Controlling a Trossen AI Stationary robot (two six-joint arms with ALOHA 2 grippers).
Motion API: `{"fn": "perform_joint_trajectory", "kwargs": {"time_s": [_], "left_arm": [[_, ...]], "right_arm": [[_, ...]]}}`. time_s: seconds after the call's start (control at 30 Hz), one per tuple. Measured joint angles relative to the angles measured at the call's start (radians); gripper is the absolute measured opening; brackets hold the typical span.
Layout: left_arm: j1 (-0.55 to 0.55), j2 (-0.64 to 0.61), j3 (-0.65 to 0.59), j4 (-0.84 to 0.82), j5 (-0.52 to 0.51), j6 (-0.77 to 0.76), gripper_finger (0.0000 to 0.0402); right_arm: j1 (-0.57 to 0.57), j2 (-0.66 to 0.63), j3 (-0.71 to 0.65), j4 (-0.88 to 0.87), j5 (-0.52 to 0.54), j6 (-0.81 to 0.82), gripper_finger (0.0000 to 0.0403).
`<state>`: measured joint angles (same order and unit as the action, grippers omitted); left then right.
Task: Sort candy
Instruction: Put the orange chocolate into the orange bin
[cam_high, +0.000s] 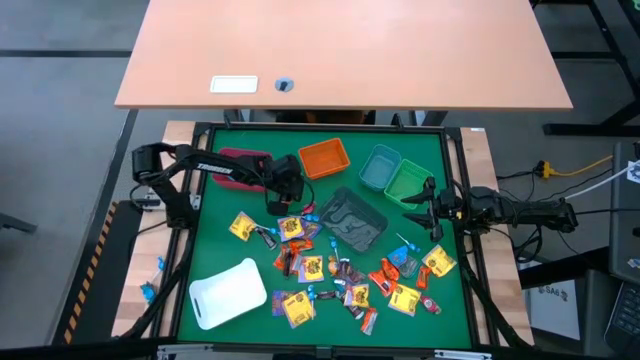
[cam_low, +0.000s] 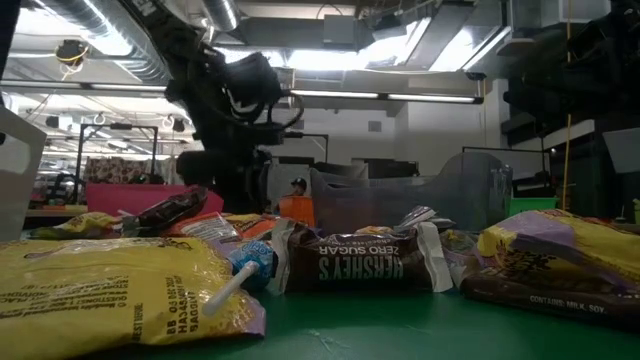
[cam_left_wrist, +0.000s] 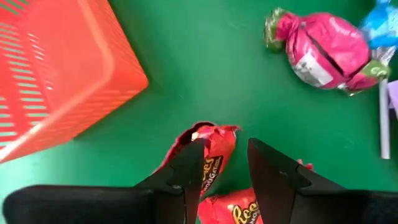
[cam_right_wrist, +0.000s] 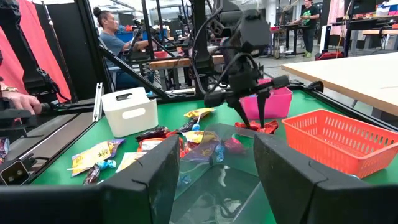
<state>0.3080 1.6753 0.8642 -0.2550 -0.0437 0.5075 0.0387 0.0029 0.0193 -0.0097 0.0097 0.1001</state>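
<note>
**Candy sorting barely begun, most sweets still loose**

Green matting covers the tabletop, framed by black rails, with a bare wooden desk beyond its far edge. Along the far side stand bins: pink, orange, blue-grey and green, with a clear bin nearer the middle. A white tray lies near left.

From the left, one arm reaches to the left end effector, which sits low beside the orange bin, its fingers part open and straddling an orange-red Reese's packet lying on the mat. From the right, the right end effector waits by the green bin, fingers open, holding nothing.

The candy lies scattered across the near half of the mat. The orange, blue-grey and green bins look empty, so nearly all sorting seems left to do.
</note>
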Motion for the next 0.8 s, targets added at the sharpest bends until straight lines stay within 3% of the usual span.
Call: {"fn": "perform_joint_trajectory", "kwargs": {"time_s": [0.43, 0.8], "left_arm": [[0.001, 0.048, 0.0, 0.046, -0.055, 0.001, 0.0112], [0.001, 0.048, 0.0, 0.047, -0.057, -0.017, 0.003]], "right_arm": [[0.0, 0.0, 0.0, 0.0, 0.0, 0.0, 0.0205], [0.0, 0.0, 0.0, 0.0, 0.0, 0.0, 0.0205]]}}
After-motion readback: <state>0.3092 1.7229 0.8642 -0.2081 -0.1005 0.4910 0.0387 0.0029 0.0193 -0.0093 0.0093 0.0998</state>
